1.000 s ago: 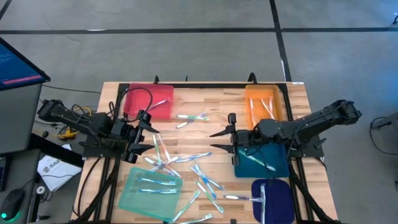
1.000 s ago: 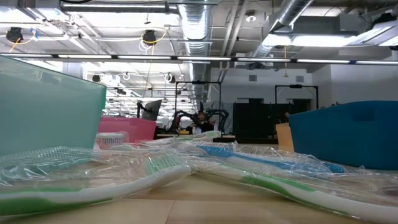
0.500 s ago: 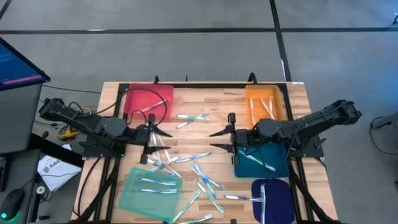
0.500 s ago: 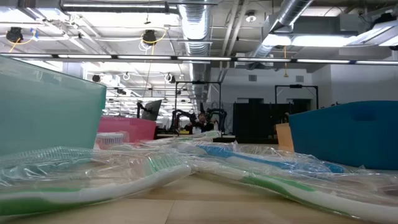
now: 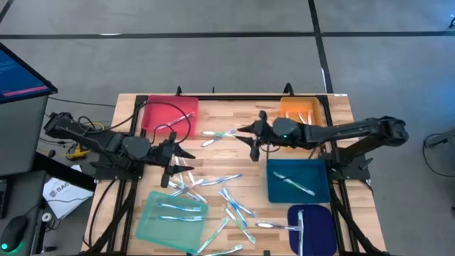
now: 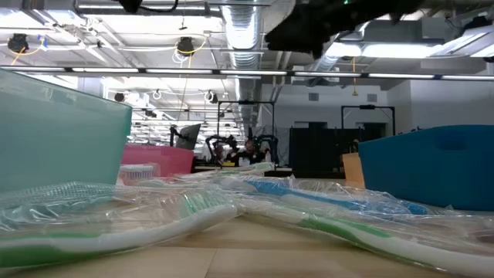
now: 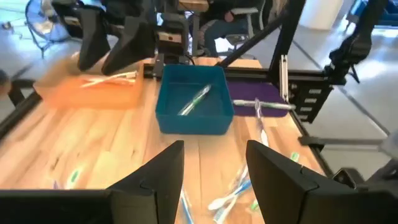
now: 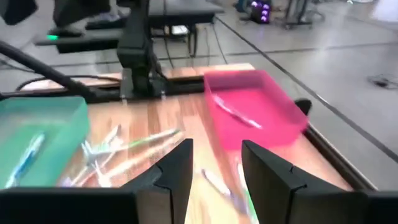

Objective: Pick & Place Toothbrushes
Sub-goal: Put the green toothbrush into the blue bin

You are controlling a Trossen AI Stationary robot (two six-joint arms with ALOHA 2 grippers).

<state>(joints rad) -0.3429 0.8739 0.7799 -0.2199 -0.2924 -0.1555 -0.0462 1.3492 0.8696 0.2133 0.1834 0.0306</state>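
Both end effectors released, empty: left end effector (image 5: 173, 154) by toothbrushes (image 5: 213, 186) mid-surface, right end effector (image 5: 249, 134) near orange tray (image 5: 287, 122).

Both arms are dark, near black, built of slim rounded segments joined by thicker joint housings. The left tool (image 5: 173, 159) ends in two thin tapering fingers (image 7: 154, 176) with flat inner faces and pointed tips; the right tool (image 5: 248, 136) has the same pair of dark, wedge-shaped fingers (image 8: 171, 169). A black cable (image 5: 166, 114) loops in an arc from the left arm. Each arm rises from a black frame of slender struts at the side of the table (image 5: 234, 153).
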